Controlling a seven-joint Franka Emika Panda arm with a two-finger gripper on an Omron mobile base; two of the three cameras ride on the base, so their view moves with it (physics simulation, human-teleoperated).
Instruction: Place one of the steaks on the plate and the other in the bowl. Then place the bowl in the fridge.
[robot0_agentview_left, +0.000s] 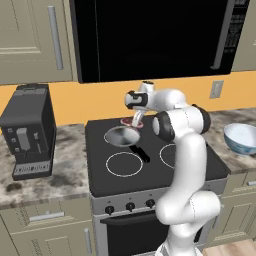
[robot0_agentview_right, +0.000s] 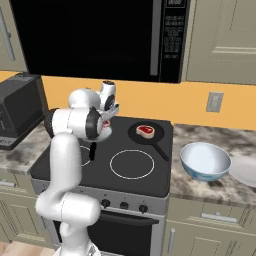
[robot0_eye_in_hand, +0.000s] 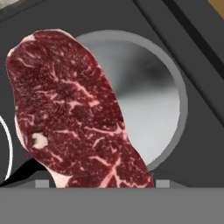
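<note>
Two steaks: one steak (robot0_eye_in_hand: 74, 113) is held roughly flat in the gripper, close to the hand camera; the other steak (robot0_agentview_right: 146, 130) lies flat in a dark pan (robot0_agentview_right: 145, 134) on the rear right burner.
Gripper: the gripper (robot0_agentview_left: 137, 118) has its jaws set fairly wide, clamped across the held steak, above the rear of the stove (robot0_agentview_left: 150, 165).
Why held so: lifted clear of the grey pan (robot0_agentview_left: 121, 136) below, likely so it can be carried without dragging over the rim.
Bowl: the bowl (robot0_agentview_right: 205, 161) stands on the counter (robot0_agentview_right: 210, 192) just right of the stove, holding nothing.
Plate: the plate (robot0_agentview_right: 245, 171) sits beside the bowl, further right, partly cut by the frame edge.
Step in hand: judged to be carrying the first steak rightward to bowl or plate.
Risk: a limp slab may swing or slip.
</note>
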